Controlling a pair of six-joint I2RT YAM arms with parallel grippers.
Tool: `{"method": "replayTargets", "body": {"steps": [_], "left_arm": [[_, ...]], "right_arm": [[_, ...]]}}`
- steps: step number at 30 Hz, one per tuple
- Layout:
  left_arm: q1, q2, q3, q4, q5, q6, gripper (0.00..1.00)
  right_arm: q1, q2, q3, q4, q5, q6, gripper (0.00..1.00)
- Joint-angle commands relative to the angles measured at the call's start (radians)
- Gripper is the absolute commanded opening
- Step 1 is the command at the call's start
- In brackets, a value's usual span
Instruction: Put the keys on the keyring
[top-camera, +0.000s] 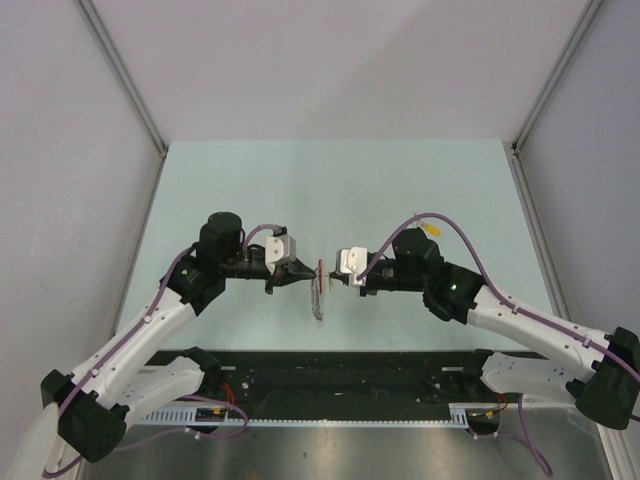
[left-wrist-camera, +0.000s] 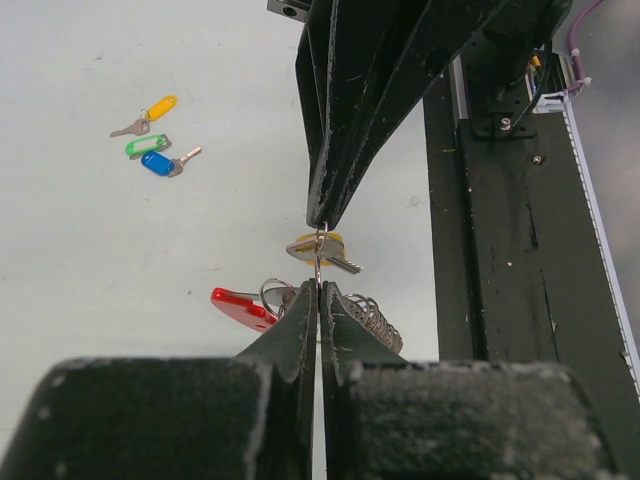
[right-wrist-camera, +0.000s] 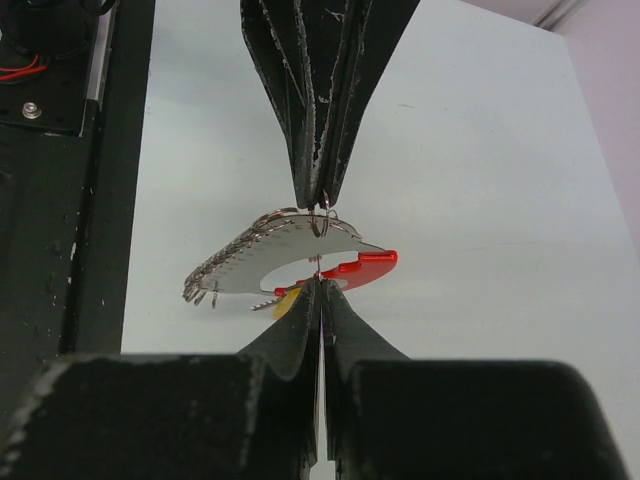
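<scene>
The keyring (top-camera: 319, 290) hangs in the air between my two grippers: a red loop (left-wrist-camera: 238, 307) with a silvery chain (left-wrist-camera: 378, 318). My left gripper (left-wrist-camera: 319, 288) is shut on its thin wire ring. My right gripper (right-wrist-camera: 318, 283) is shut on the yellow key's own small ring from the opposite side, a little apart from the left (top-camera: 310, 274). The yellow-headed key (left-wrist-camera: 318, 244) hangs at that small ring; it also shows in the right wrist view (right-wrist-camera: 288, 302) beside the red loop (right-wrist-camera: 362, 267). Three keys lie together on the table: yellow (left-wrist-camera: 157, 107), green (left-wrist-camera: 147, 146), blue (left-wrist-camera: 160, 164).
The black base rail (top-camera: 350, 372) runs along the near edge, close under the hanging chain (right-wrist-camera: 222, 266). Grey side walls (top-camera: 60, 150) enclose the pale green table (top-camera: 400, 190) on the left, right and back.
</scene>
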Motion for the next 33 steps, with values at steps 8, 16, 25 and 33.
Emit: {"method": "replayTargets", "body": {"steps": [8, 16, 25, 33], "left_arm": [[0.002, 0.0, 0.05, 0.007, 0.066, 0.039, 0.0], [0.0, 0.0, 0.052, 0.007, 0.069, 0.04, 0.01], [0.0, 0.0, 0.052, 0.006, 0.074, 0.04, 0.01], [0.0, 0.001, 0.052, 0.006, 0.076, 0.042, 0.0]], "right_arm": [[0.01, 0.001, 0.053, 0.02, -0.013, -0.011, 0.0], [0.019, 0.001, 0.053, 0.032, -0.013, -0.003, 0.0], [0.024, 0.006, 0.051, 0.043, 0.007, 0.006, 0.0], [0.025, 0.012, 0.053, 0.046, 0.014, 0.006, 0.0]]}}
